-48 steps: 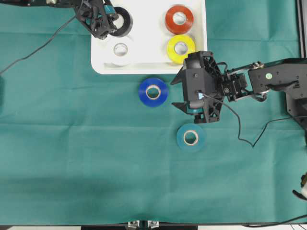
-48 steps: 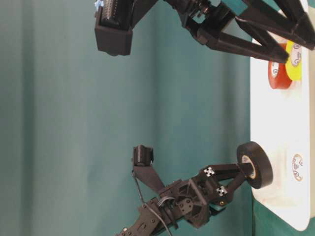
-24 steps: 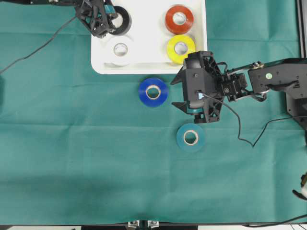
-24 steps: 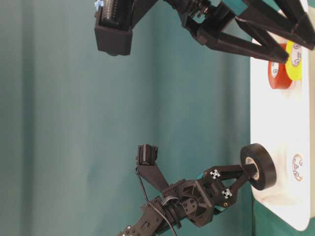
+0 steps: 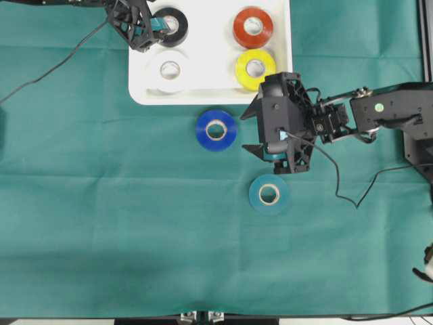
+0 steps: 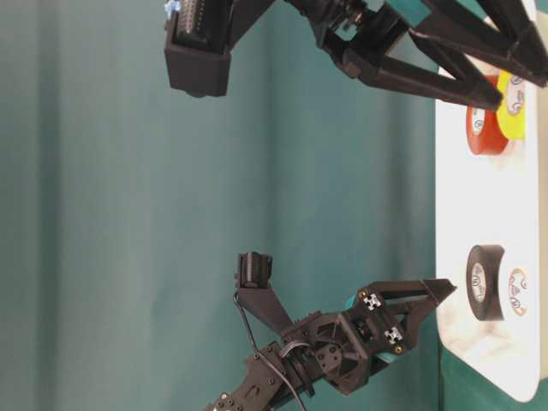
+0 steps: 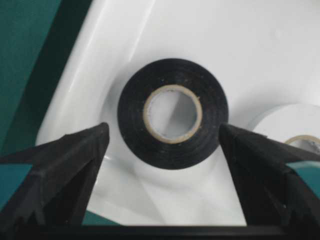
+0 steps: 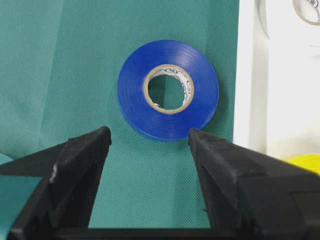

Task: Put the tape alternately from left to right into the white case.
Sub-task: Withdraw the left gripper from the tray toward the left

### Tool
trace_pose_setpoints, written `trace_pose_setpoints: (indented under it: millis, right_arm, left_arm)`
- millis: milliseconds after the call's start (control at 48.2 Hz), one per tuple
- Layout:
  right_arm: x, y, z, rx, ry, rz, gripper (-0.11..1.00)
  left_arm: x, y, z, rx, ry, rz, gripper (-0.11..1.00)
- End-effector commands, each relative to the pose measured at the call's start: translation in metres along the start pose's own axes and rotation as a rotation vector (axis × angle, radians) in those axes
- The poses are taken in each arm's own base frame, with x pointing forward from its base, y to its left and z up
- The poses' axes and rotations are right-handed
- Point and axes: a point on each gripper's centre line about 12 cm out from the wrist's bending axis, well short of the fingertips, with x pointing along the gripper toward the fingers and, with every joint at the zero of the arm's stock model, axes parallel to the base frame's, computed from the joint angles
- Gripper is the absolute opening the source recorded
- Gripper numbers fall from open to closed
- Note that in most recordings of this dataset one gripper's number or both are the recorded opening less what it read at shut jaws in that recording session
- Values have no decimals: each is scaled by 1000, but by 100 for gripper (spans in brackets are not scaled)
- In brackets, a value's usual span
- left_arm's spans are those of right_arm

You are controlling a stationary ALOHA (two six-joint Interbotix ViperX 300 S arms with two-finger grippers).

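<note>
Black tape roll released into the shallow white plastic case [image 5: 210, 74].
Left gripper [image 5: 150, 27], clamping a few seconds ago, is now standing apart; black roll [image 5: 172, 26] is lying flat beside the white roll [image 5: 170, 69]. Right gripper [image 8: 150, 150] is hovering, spread, unchanged, beside the blue roll [image 8: 168, 89] on the green tabletop [image 5: 135, 217].

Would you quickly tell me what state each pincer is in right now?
Left pincer: open, holding nothing; black roll lies free in the case.
Right pincer: open, empty.

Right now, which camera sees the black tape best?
The left wrist view: the black tape fills the middle, lying flat in the white case. The overhead view shows it small beside the left gripper; the table-level view shows it edge-on. The right wrist view misses it.
</note>
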Motion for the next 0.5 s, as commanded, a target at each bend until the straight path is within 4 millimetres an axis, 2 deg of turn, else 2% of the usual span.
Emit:
trace_pose_setpoints:
  millis: [0, 477]
  right_arm:
    - [-3, 2, 6, -3, -24, 7, 71]
    - [-3, 1, 6, -2, -24, 6, 71]
  left_arm:
    - [-12, -1, 10, 4, -43, 1, 70]
    - [-30, -15, 3, 30, -63, -18, 69]
